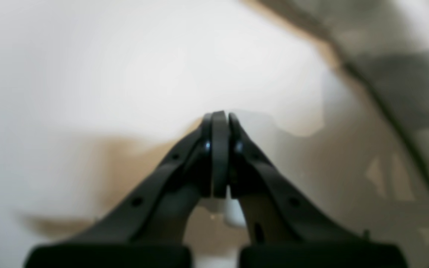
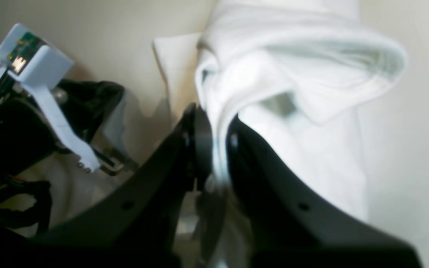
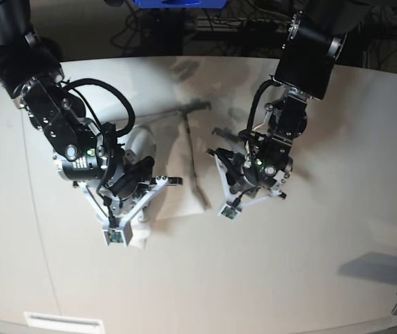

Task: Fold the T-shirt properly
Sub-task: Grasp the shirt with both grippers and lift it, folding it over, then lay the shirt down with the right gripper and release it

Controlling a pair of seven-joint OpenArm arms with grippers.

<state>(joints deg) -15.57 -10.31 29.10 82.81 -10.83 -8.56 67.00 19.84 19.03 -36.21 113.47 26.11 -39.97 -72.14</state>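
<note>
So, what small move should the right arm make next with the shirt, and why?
Probably carry the pinched fold further across and lay it flat before releasing. The right gripper is shut on a bunched layer of the T-shirt, which looks rumpled, not flat. The left gripper is shut and holds no cloth.

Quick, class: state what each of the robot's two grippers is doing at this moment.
Left gripper: shut, nothing seen between its jaws.
Right gripper: shut on the T-shirt, white cloth pinched between its jaws.
</note>
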